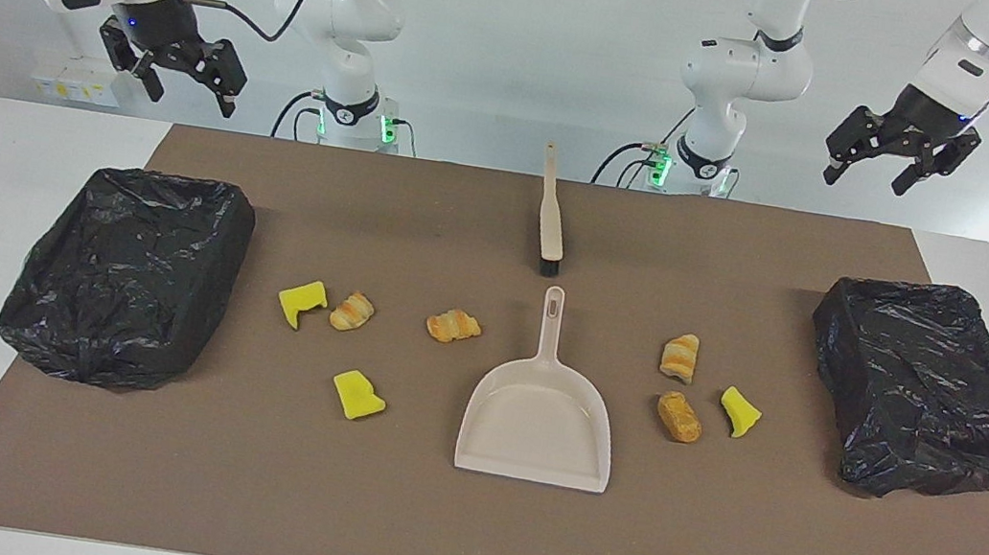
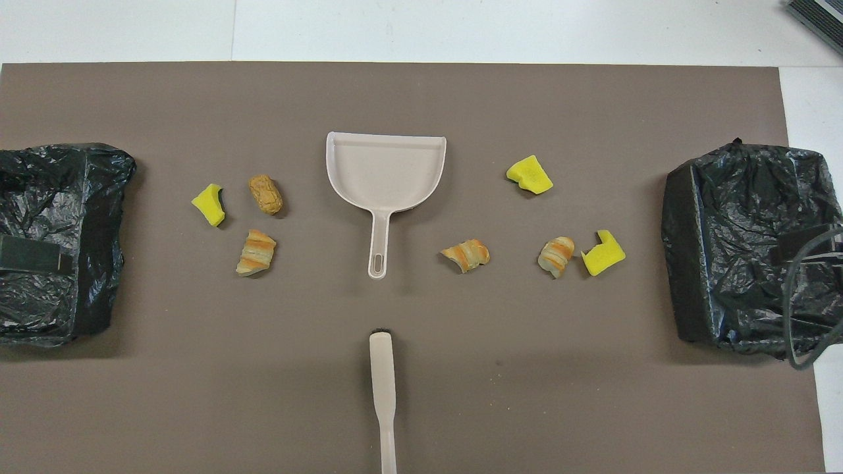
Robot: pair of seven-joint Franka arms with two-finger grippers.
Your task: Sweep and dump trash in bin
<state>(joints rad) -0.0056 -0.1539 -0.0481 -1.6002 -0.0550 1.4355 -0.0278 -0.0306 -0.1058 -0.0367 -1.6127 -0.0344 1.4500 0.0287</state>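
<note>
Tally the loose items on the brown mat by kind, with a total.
Yellow foam chunks: 3
Croissant toys: 3
Brown bread roll: 1
Black-lined bins: 2
Dustpan: 1
Brush: 1
Total: 11

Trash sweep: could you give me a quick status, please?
Both tools, left and right, open, raised. Seven trash pieces unswept beside dustpan. Brush untouched.

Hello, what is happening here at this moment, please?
Nothing is being handled yet. Both arms wait with open claws in the air: the left claw over one black-lined bin, the right claw near the other bin. The brush and the dustpan lie untouched mid-table. Seven trash pieces sit on the brown mat: three beside the dustpan toward the left arm's end, four toward the right arm's end.
</note>
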